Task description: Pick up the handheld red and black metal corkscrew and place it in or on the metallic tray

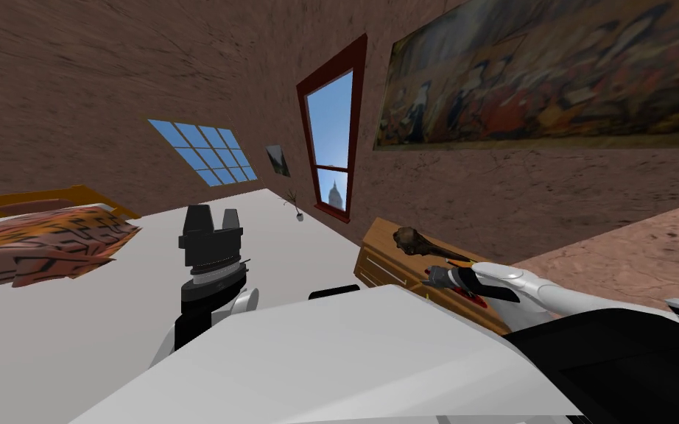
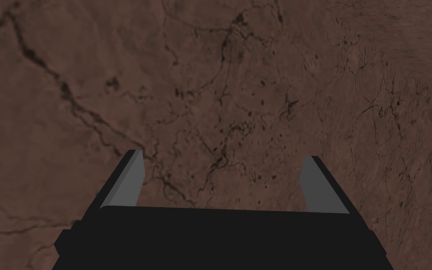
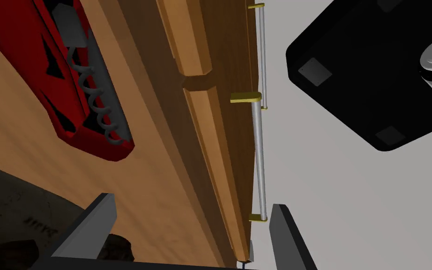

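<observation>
Corkscrew, red-bodied with a grey spiral, lies flat on the wooden cabinet top, close to the front edge. Bare wood lies between it and that edge.

Your right gripper hovers over the top with its 2 fingers spread and nothing between them. The corkscrew sits ahead of the finger that is over the wood and is apart from it. The other finger shows past the front edge, against the light grey floor. Along the cabinet front run 2 silver bar handles on brass-coloured brackets.

In the head view, your right arm reaches across the cabinet. A dark brown lumpy object stands on the same top beyond the gripper. A bed with an orange patterned cover lies across the open floor on your left.

Your left gripper is raised in front of your chest, with its fingers apart and empty.
</observation>
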Motion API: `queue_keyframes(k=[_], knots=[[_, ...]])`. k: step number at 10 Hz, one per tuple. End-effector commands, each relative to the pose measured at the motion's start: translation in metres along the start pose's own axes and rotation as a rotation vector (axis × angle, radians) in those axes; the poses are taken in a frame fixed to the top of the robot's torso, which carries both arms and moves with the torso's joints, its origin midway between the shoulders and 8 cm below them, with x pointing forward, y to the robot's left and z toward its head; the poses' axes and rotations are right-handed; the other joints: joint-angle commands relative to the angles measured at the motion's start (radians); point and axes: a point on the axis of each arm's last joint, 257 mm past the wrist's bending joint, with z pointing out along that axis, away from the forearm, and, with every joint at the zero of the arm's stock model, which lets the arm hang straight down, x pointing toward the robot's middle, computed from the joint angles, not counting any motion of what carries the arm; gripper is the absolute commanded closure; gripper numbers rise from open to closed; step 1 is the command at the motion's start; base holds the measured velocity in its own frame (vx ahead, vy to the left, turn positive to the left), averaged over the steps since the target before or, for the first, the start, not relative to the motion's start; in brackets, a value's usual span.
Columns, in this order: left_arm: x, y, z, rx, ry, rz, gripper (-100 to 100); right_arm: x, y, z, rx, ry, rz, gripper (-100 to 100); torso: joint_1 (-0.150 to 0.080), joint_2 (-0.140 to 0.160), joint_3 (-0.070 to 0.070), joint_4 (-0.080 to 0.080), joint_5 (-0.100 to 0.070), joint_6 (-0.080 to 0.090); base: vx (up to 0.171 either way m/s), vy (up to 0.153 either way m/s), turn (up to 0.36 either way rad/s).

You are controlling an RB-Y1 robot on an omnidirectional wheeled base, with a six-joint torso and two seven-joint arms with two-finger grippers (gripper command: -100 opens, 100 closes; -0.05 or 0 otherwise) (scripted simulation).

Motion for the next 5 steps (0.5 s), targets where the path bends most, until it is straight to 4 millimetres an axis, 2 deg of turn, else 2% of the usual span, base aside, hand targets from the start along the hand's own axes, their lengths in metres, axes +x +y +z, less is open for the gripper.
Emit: queue_keyframes(k=[1,2,3,4,5], knots=[[0.000,0.000,0.000,0.000,0.000,0.000,0,0.036,-0.008,-0.013,0.010,0.073,0.000,-100,0.000,0.000,0.000,0.000,0.000,0.000,0.051,-0.077,0.107],[0.000,0.000,0.000,0.000,0.000,0.000,0,0.055,-0.010,-0.021,0.013,0.116,0.003,-100,-0.001,0.000,0.000,0.000,0.000,0.000,0.062,-0.103,0.079],[0.000,0.000,0.000,0.000,0.000,0.000,0,0.055,-0.010,-0.021,0.013,0.116,0.003,-100,-0.002,0.000,0.000,0.000,0.000,0.000,0.031,-0.078,0.013],[0.000,0.000,0.000,0.000,0.000,0.000,0,0.089,-0.009,-0.034,0.007,0.187,0.014,-100,-0.001,0.001,0.000,0.000,-0.001,0.000,0.021,-0.099,0.065],[0.000,0.000,0.000,0.000,0.000,0.000,0,0.103,-0.006,-0.039,0.001,0.214,0.020,-100,-0.002,0.002,0.001,0.000,0.000,0.000,0.036,-0.116,0.077]])
